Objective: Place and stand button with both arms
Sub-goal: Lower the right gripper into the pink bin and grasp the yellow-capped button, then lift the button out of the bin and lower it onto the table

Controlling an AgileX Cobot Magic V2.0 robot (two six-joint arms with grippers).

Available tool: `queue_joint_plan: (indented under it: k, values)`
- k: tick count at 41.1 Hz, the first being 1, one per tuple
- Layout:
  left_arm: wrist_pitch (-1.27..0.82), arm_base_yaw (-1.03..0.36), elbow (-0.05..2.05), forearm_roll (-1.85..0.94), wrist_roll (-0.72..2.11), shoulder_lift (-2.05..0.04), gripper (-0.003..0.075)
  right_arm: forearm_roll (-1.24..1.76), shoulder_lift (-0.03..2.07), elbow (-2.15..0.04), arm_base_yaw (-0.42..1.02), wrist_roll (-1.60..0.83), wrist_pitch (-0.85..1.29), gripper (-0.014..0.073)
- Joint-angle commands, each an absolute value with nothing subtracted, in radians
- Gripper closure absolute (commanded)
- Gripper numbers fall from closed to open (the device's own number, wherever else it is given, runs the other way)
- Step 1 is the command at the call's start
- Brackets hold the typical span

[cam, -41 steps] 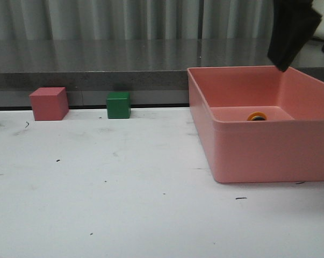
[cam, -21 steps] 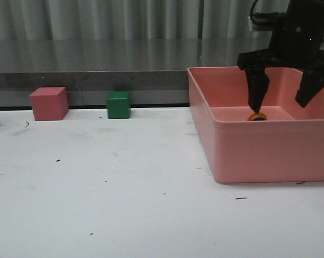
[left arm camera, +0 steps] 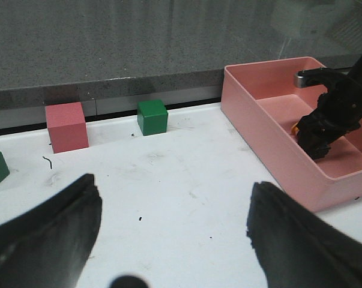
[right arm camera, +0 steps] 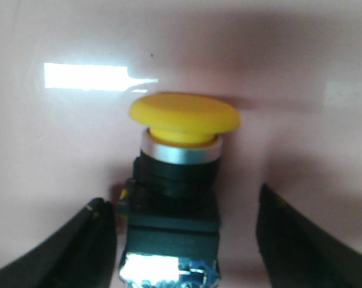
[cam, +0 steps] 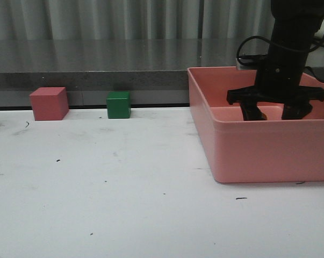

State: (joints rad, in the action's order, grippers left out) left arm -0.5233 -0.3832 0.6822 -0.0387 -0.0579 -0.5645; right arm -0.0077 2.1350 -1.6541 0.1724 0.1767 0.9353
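Right end effector [cam: 274,114]: lowered inside the pink bin [cam: 258,153], fingers spread wide on either side of the button [right arm camera: 181,180], touching nothing as far as the right wrist view shows.
Left end effector [left arm camera: 168,240]: fingers wide apart and empty, hovering over the white surface [cam: 108,199], well apart from the bin.
Button: lying on the bin floor, yellow cap toward the far wall, contact block toward the wrist camera; not grasped.
Done: right arm is positioned for a pick.
Left: closing on the button, lifting it out, placing it on the surface and standing it upright with both arms.
Bystanders: pink cube [cam: 49,103] and green cube [cam: 119,105] near the back edge, untouched.
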Motion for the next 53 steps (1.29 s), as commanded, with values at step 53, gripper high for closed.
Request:
queue_joint_plan:
  k: [53]
  values:
    - [-0.44,-0.391,0.716,-0.048,-0.069,-0.574,0.0229,0.034,1.899,-1.691,0.768,0.555,0.919,0.0348]
